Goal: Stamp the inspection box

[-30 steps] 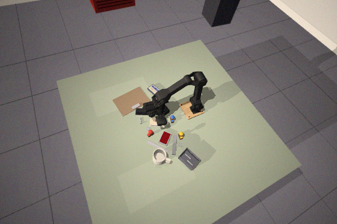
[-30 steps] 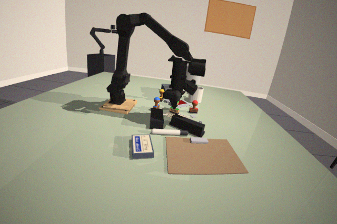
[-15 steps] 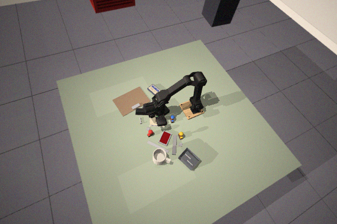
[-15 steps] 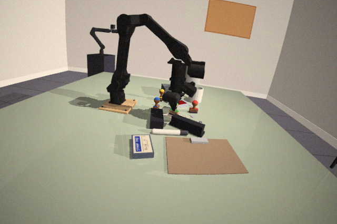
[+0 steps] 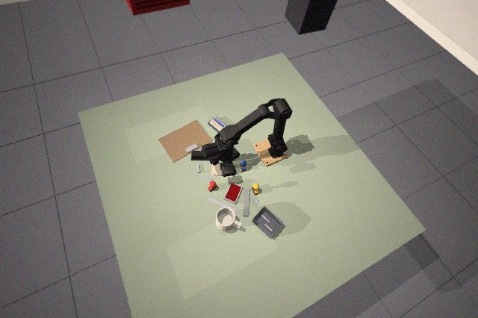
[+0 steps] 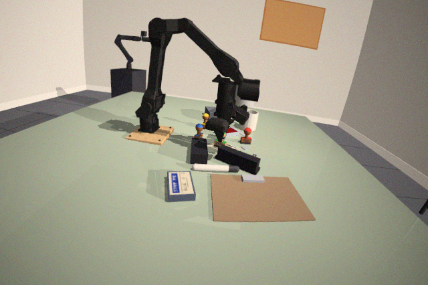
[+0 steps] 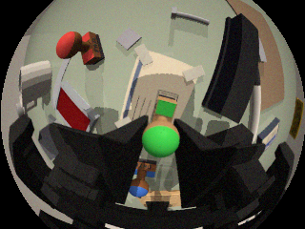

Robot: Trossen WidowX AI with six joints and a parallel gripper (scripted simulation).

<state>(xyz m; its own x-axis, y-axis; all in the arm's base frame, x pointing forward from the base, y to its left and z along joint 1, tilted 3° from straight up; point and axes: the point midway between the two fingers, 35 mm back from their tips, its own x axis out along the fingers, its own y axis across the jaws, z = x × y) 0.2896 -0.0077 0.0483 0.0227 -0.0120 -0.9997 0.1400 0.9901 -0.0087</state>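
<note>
My gripper (image 6: pixel 221 137) (image 7: pixel 160 121) is shut on the green stamp (image 6: pixel 220 143) (image 7: pixel 161 142), holding it by its handle with the block facing down. The stamp is low over the pale card (image 5: pixel 215 170) (image 7: pixel 167 69); whether it touches is hidden. Thin dark lines show at the block's far edge; I cannot tell if they are the inspection box. The face of the stamp and any print under it are hidden. The open red ink pad (image 5: pixel 233 193) (image 6: pixel 231 132) (image 7: pixel 72 110) lies beside the card.
Red stamp (image 5: pixel 212 185) (image 6: pixel 246 136) (image 7: pixel 91 49), blue stamp (image 5: pixel 243 165) (image 7: pixel 139 187) and yellow stamp (image 5: pixel 255 188) stand around. A mug (image 5: pixel 225 219), grey tray (image 5: pixel 269 222), black block (image 6: pixel 238 159) (image 7: pixel 233 67), marker (image 6: pixel 210 167), brown board (image 5: pixel 183 139) and pad box (image 6: pixel 181 184) lie farther out.
</note>
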